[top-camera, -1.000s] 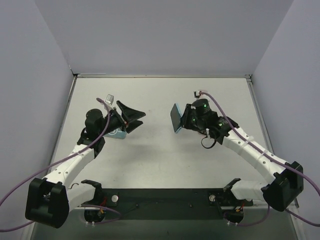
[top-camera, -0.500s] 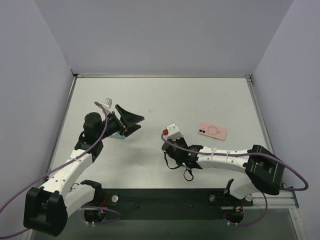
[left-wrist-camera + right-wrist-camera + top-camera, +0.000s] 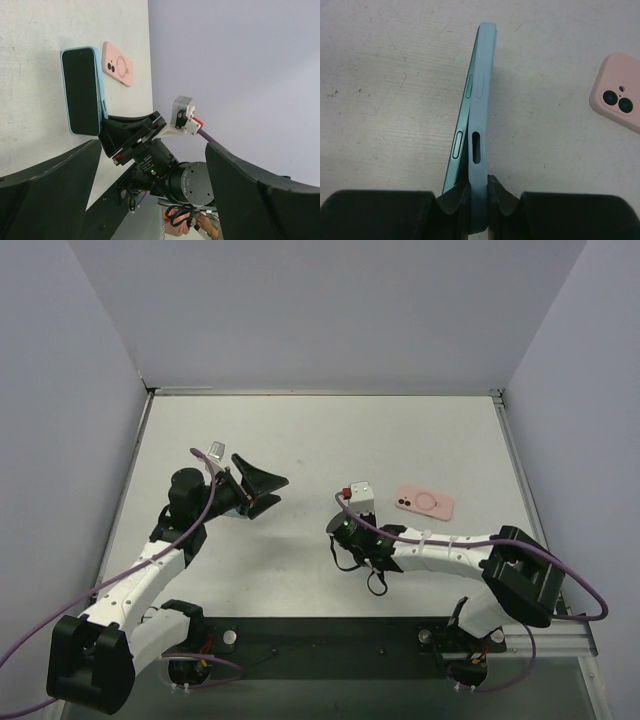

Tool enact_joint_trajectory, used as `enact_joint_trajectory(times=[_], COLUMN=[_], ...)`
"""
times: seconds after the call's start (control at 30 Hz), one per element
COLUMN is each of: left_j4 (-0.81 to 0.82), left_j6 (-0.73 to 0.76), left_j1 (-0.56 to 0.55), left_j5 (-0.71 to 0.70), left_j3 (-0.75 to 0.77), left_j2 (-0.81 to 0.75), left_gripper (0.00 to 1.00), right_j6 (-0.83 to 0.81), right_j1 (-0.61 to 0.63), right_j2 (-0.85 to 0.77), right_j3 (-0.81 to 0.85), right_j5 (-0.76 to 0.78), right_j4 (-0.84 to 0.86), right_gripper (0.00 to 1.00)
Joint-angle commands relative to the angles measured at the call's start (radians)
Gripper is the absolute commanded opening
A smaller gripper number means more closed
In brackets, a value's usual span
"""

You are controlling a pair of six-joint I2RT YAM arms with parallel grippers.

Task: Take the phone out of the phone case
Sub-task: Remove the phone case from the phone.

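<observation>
The phone [image 3: 461, 131], teal-edged with a dark screen, sits in a light blue case [image 3: 481, 115] and stands on its edge on the table. Its near end has split away from the case. My right gripper [image 3: 479, 192] is shut on the case's near end. The left wrist view shows the phone's screen [image 3: 80, 90] and the case rim [image 3: 100, 85] in front of my right gripper. From above the phone is hidden under my right wrist [image 3: 352, 528]. My left gripper [image 3: 283, 488] is open and empty, raised left of the phone, and its fingers [image 3: 50, 175] frame the left wrist view.
A pink phone case [image 3: 425, 502] lies back up on the table [image 3: 300, 430] just right of my right gripper; it also shows in the right wrist view [image 3: 619, 92] and the left wrist view [image 3: 117, 64]. Walls enclose the table on the left, back and right.
My right arm has swung down from holding the phone up in the air to lying low with the phone on edge on the table. The pink case came into view. My left gripper barely moved.
</observation>
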Motion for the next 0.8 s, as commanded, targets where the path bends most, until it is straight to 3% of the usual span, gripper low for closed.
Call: enact_joint_trajectory(times=[0.0,0.77], left_j4=[0.012,0.003], left_j6=[0.017,0.009], left_j1=[0.007,0.006], left_j5=[-0.011,-0.017], left_j3=[-0.007,-0.043], left_j2=[-0.020,-0.046], left_gripper=[0.97,0.97], right_j6=[0.102,0.132], right_j1=[-0.059,-0.177], right_j2=[0.076,0.426], right_j3=[-0.010,0.013], right_j5=[-0.119,-0.403], right_j4=[-0.050,0.076], right_gripper=[0.07,0.08])
